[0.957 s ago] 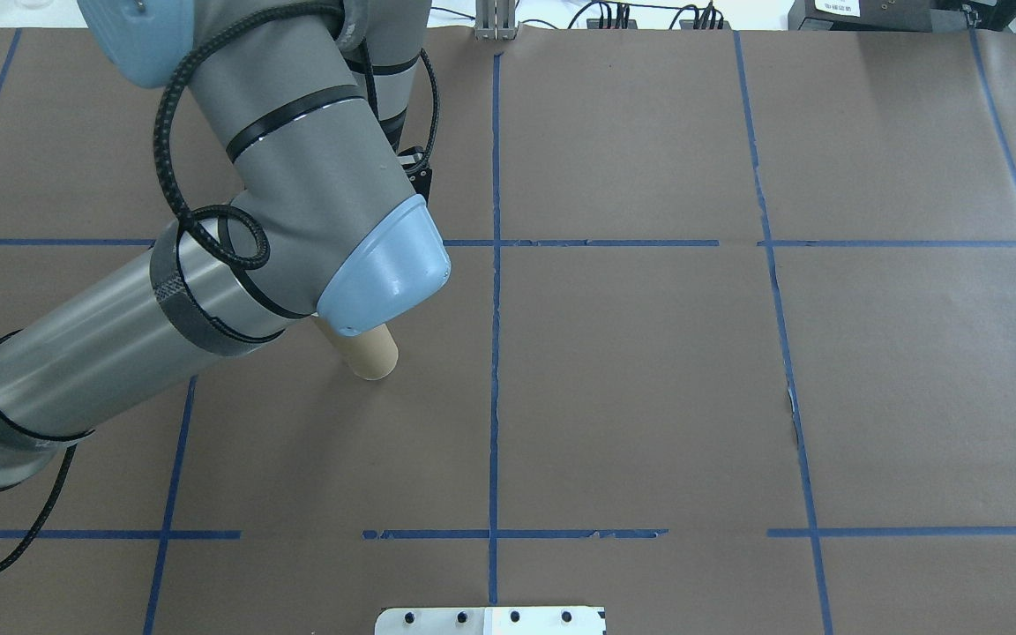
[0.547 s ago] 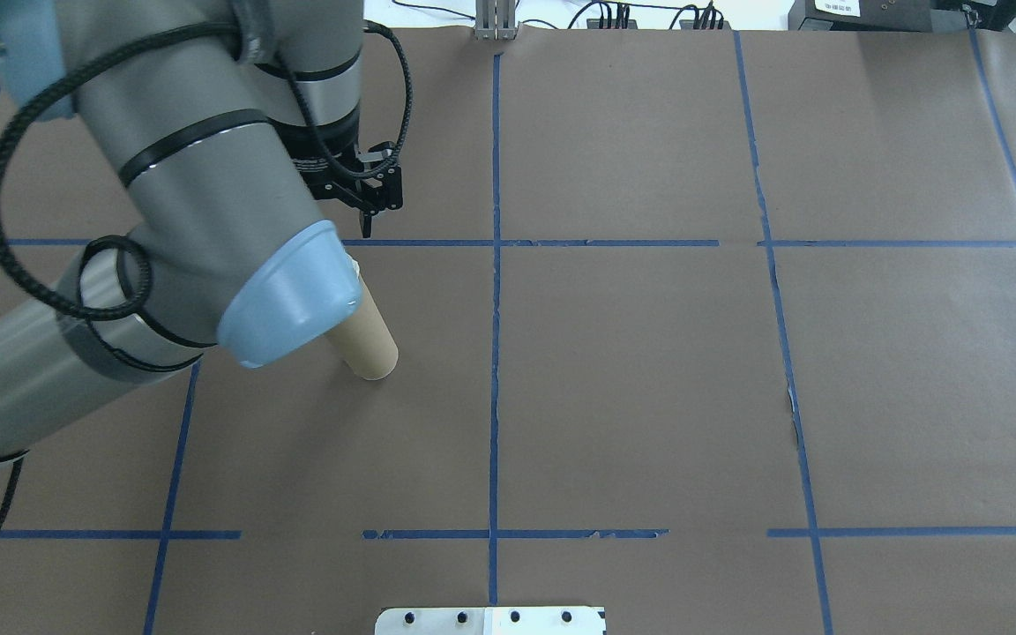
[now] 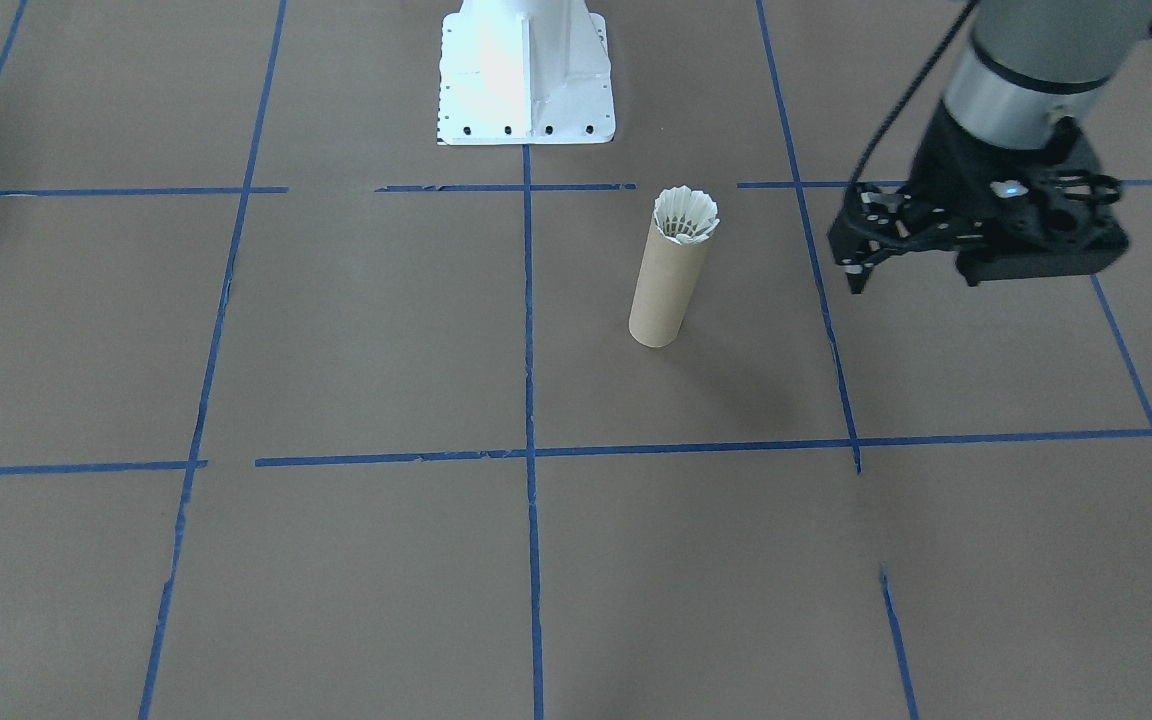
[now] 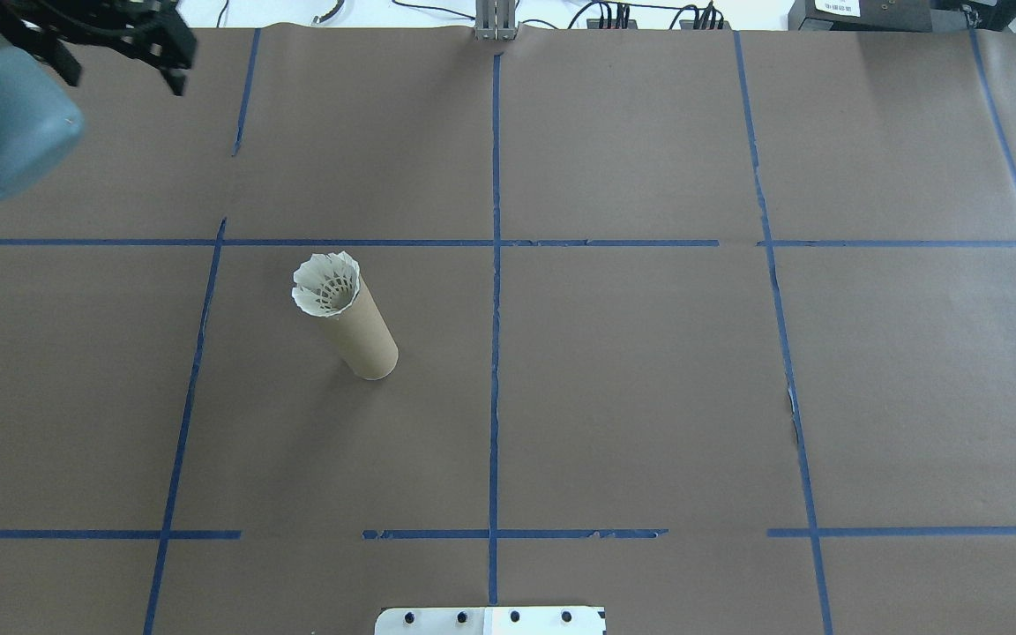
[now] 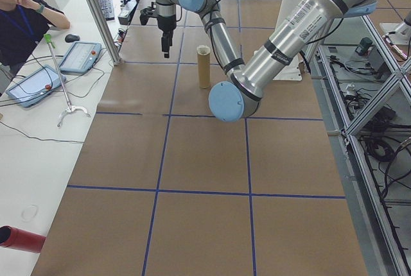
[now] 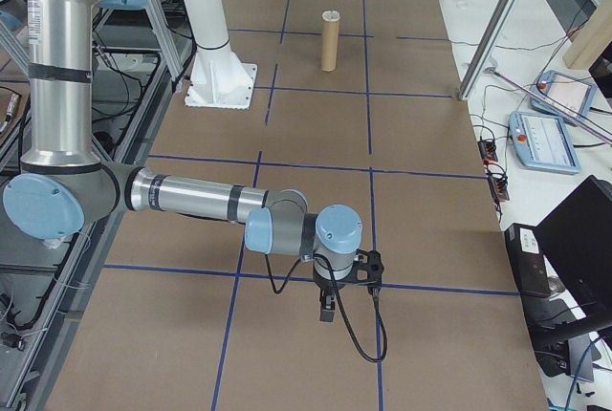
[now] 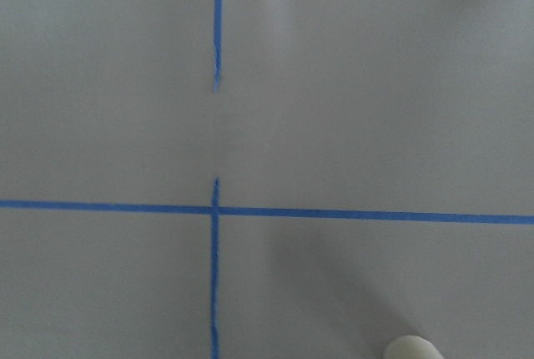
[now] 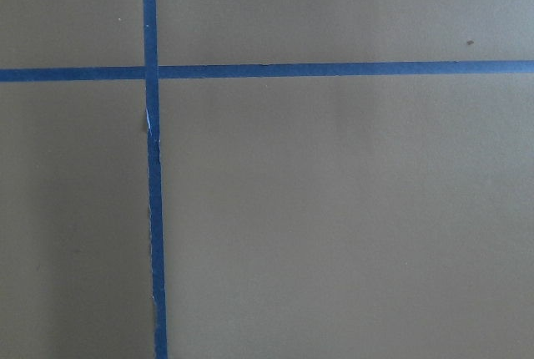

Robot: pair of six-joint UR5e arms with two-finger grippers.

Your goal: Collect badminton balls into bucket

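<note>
- Brown cardboard bucket (image 4: 358,331) stands upright on the paper-covered table (image 4: 649,397), near the middle, so its open mouth faces up to receive things
- One badminton ball (image 4: 325,284) sits in this mouth, tip down, its feather skirt showing at the rim; no loose ones are visible
- Left gripper (image 3: 854,272) hangs off to the side of the bucket, fingers close together and holding nothing
- Right gripper (image 6: 326,312) is well apart at the far end; whether it is wide or narrow I cannot tell

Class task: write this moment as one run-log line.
shuttlecock: feather skirt showing at top of upright bucket | left claw: shut, empty, off to bucket's side | right claw: state unclear
</note>
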